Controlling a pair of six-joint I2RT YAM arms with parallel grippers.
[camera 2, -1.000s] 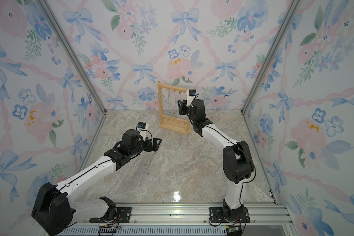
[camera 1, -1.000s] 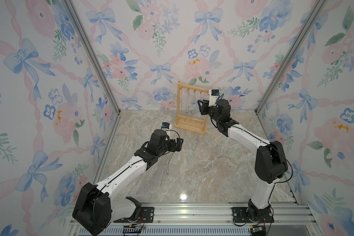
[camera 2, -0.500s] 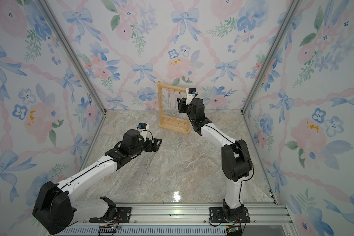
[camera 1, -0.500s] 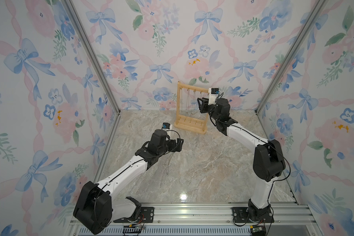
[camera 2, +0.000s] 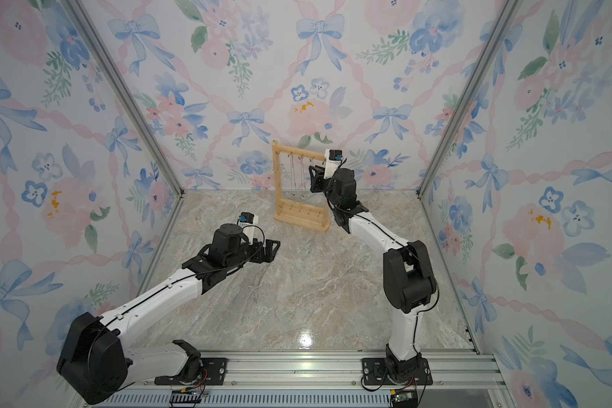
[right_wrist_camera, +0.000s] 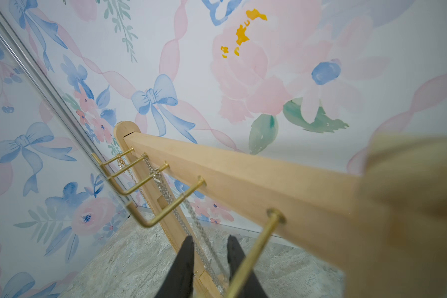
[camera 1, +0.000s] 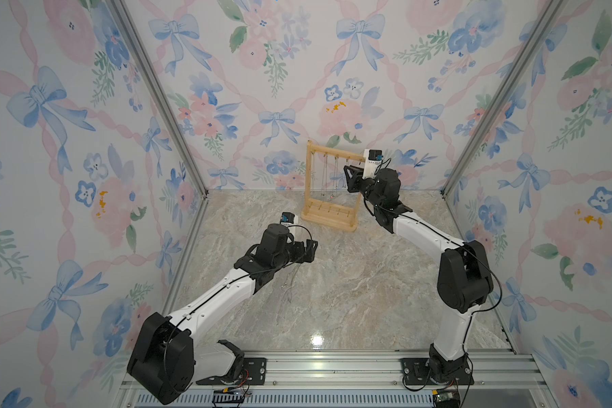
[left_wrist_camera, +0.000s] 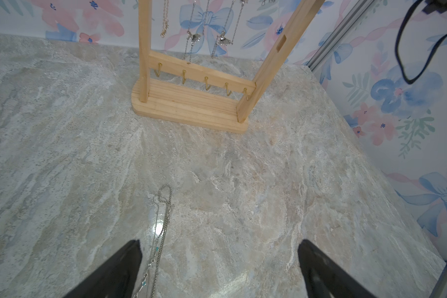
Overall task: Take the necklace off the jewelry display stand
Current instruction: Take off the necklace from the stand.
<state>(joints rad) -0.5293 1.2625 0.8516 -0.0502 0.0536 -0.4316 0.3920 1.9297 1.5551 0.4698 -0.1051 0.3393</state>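
The jewelry display stand [camera 1: 329,216] [camera 2: 299,219] is a light-wood frame at the back of the marble table, and several necklaces [camera 1: 327,176] hang from its top bar. My right gripper [camera 1: 350,176] [camera 2: 315,178] is up at the bar's right end. In the right wrist view its black fingers [right_wrist_camera: 189,258] stand either side of a hanging silver necklace [right_wrist_camera: 163,185]. A narrow gap remains between the jaws of the right gripper [right_wrist_camera: 210,237]. My left gripper [camera 1: 310,250] [left_wrist_camera: 218,245] hangs wide open and empty over the table.
A loose necklace [left_wrist_camera: 163,219] [camera 1: 289,289] lies on the table under the left gripper. Gold hooks [right_wrist_camera: 176,203] stick out of the top bar [right_wrist_camera: 243,180] beside the right fingers. The floral back wall stands just behind the stand.
The right gripper's jaws have narrowed around the hanging chain and the arm has edged slightly up and to the right. The left arm has not moved.
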